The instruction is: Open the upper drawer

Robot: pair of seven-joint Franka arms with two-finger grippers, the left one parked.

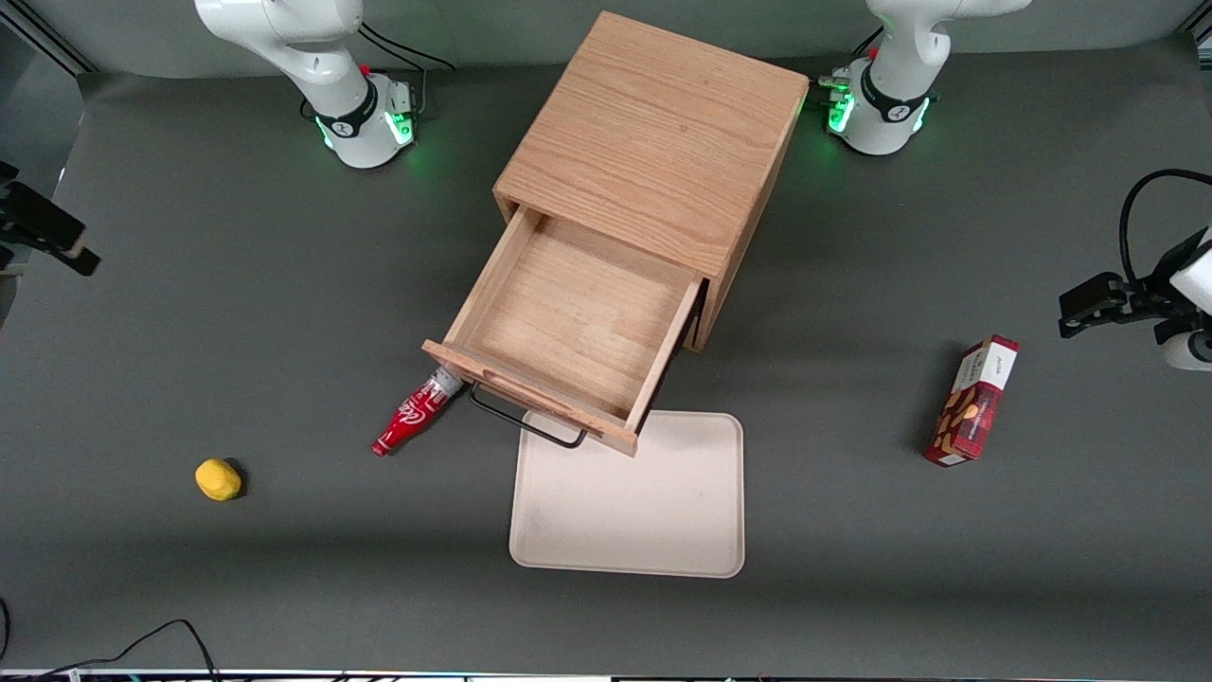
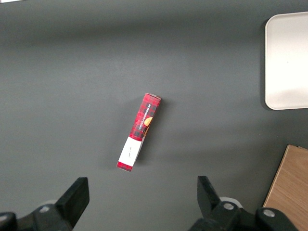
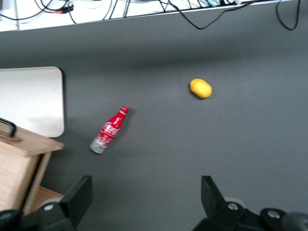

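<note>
A: Item one, the upper drawer [image 1: 568, 317]. Where do we log it?

B: Pulled well out of the oak cabinet [image 1: 663, 142], its shallow box bare inside, its black wire handle [image 1: 525, 421] hanging over the edge of the cream tray [image 1: 630, 511].

A: The gripper [image 3: 144, 202]?

B: We see it high above the table, away from the cabinet toward the working arm's end, its fingers [image 3: 79, 197] spread wide and holding nothing.

A: Loose items, relative to the cabinet?

B: Red bottle [image 1: 415, 415] lying flat, its base tucked under the drawer front's corner. Yellow lemon [image 1: 218, 479] well apart, nearer the front camera. Red snack box [image 1: 973, 402] lies toward the parked arm's end.
</note>
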